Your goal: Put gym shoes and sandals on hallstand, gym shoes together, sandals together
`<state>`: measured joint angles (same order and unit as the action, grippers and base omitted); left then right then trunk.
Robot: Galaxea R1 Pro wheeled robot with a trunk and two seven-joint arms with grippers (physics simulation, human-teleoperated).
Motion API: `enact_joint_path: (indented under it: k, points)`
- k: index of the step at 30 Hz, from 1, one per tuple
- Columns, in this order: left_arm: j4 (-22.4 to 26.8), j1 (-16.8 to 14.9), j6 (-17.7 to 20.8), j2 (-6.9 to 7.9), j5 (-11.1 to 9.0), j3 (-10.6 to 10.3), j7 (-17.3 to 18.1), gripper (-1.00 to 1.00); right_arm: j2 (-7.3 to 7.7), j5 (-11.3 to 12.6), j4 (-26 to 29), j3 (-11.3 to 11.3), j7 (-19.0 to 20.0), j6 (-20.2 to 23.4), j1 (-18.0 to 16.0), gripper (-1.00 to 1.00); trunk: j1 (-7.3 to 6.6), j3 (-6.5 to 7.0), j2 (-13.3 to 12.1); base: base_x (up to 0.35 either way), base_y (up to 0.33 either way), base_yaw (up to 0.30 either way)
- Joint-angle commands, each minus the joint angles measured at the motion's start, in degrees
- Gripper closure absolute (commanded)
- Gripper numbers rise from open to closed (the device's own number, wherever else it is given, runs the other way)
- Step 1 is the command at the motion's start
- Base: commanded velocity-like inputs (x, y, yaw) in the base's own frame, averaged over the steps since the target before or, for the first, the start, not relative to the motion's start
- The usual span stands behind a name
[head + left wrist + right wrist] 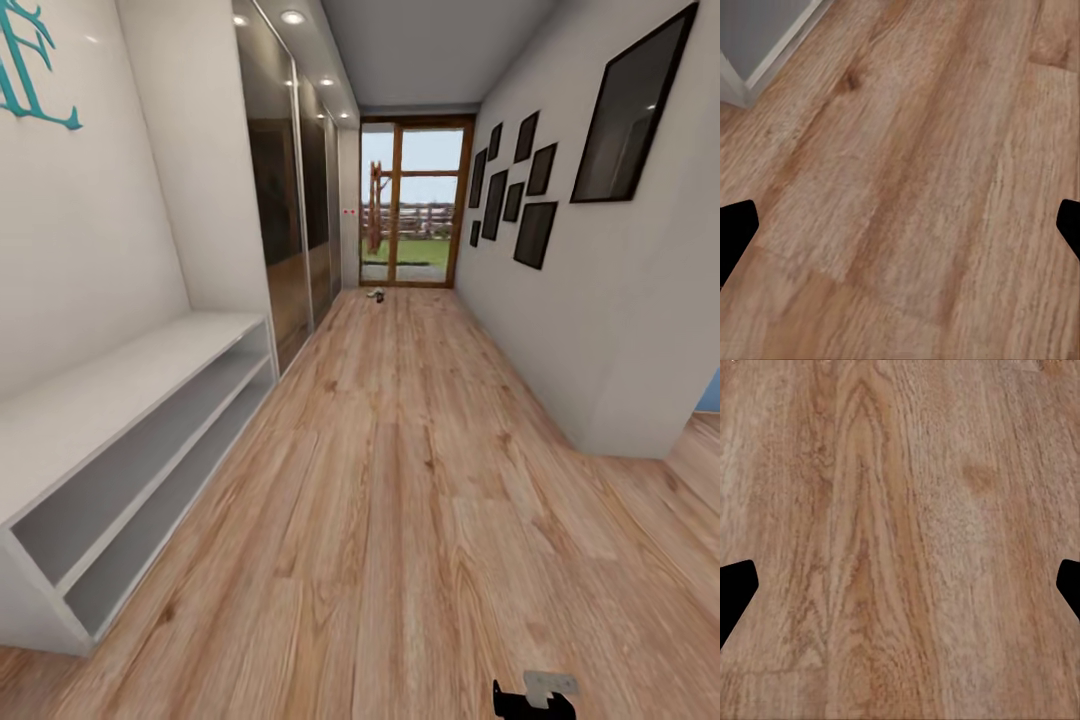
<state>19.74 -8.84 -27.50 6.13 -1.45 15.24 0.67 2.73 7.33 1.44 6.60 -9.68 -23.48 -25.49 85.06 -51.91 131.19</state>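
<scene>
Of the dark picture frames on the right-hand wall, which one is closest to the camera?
The large tilted-looking frame at the upper right of the head view. It stands apart from the cluster of smaller frames hung farther down the corridor near the glass door.

My left gripper (900, 225) points down with its fingers (736, 229) spread wide, nothing between them. My right gripper (900, 585) does likewise, fingertips (735, 589) far apart; its black tip (533, 698) pokes into my head view.
</scene>
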Motion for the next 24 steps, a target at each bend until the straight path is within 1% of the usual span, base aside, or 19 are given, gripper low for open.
enact_joint_path:
  k: [1, 4, 8, 24]
  points:
    - [-0.1, 0.0, -0.2, -0.02, -0.1, 0.1, 0.1, -1.0, 0.0, 0.6, 0.0, 0.5, -0.1, -0.2, 0.3, -1.0, 0.02, -0.05, 0.0, 0.339, 0.0, 0.0]
    - [-0.1, 0.0, -0.2, 0.01, -0.2, 0.1, 0.1, -1.0, 0.0, 0.6, 0.0, 0.5, -0.1, -0.2, 1.3, -1.0, 0.02, -0.05, 0.0, 0.339, 0.0, 0.0]
    - [-0.1, 0.0, -0.2, 0.1, -0.2, 0.1, 0.1, -1.0, 0.0, 0.6, 0.0, 0.5, -0.1, -0.2, 1.6, -1.0, 0.02, -0.05, 0.0, 0.339, 0.0, 0.0]
    - [-0.1, 0.0, -0.3, 0.02, -0.2, 0.0, 0.1, -1.0, 0.0, 0.6, 0.0, 0.5, -0.1, -0.2, 1.8, -1.0, 0.02, -0.05, 0.0, 0.339, 0.0, 0.0]
